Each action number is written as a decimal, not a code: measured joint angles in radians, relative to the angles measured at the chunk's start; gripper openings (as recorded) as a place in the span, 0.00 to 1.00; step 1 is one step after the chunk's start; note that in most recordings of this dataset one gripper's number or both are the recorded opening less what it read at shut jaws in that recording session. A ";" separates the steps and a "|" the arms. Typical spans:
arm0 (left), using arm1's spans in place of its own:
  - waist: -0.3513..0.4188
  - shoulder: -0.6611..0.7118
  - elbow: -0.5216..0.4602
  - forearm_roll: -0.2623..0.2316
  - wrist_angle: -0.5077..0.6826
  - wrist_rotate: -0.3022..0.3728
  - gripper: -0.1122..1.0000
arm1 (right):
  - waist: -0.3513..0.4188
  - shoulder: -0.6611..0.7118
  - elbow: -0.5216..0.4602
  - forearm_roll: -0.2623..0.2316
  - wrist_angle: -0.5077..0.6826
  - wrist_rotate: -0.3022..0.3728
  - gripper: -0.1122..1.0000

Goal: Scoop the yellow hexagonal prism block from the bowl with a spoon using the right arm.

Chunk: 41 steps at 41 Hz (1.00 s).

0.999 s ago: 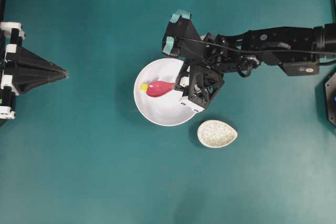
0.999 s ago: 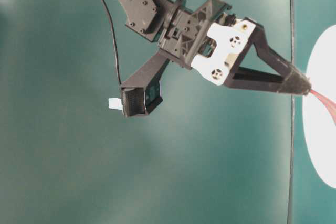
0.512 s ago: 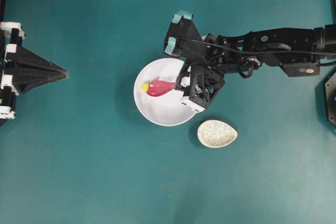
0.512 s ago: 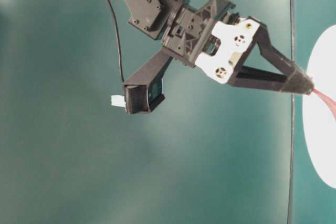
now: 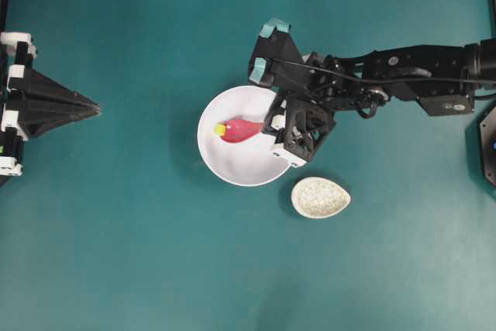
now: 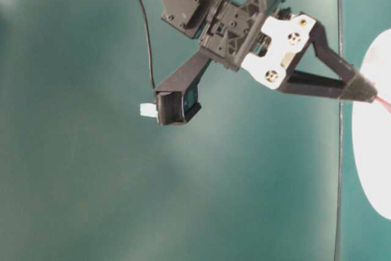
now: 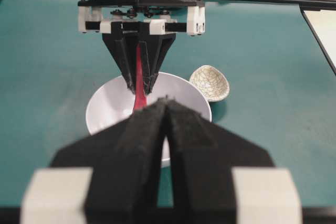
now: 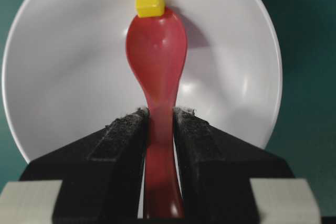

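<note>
One view looks straight down on the large round white bowl [image 5: 239,147]; another sits low beside it; both wrist cameras face it, the right closest.

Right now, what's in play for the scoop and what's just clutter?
In play:
- right gripper, clamped on the spoon
- yellow block, at the spoon's tip
- white bowl

Clutter:
- speckled spoon rest, beside the bowl
- left gripper, shut, away from the bowl
</note>
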 measured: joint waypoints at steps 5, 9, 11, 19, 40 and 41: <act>0.000 0.000 0.000 0.000 0.000 0.000 0.11 | 0.000 -0.015 0.021 0.008 -0.020 0.002 0.32; 0.000 0.000 0.000 0.000 0.000 0.000 0.11 | 0.000 -0.031 0.043 0.015 -0.044 0.002 0.32; 0.000 0.000 0.000 0.000 0.000 0.000 0.11 | 0.000 -0.037 0.055 0.020 -0.057 0.002 0.32; 0.000 0.000 0.000 0.000 -0.011 0.000 0.11 | 0.000 -0.048 0.087 0.031 -0.094 0.002 0.32; 0.000 0.002 0.000 -0.002 -0.018 0.000 0.11 | 0.002 -0.075 0.067 0.011 -0.063 -0.006 0.32; 0.000 0.002 0.000 0.000 -0.018 0.000 0.11 | 0.002 -0.083 0.061 0.008 -0.052 -0.008 0.32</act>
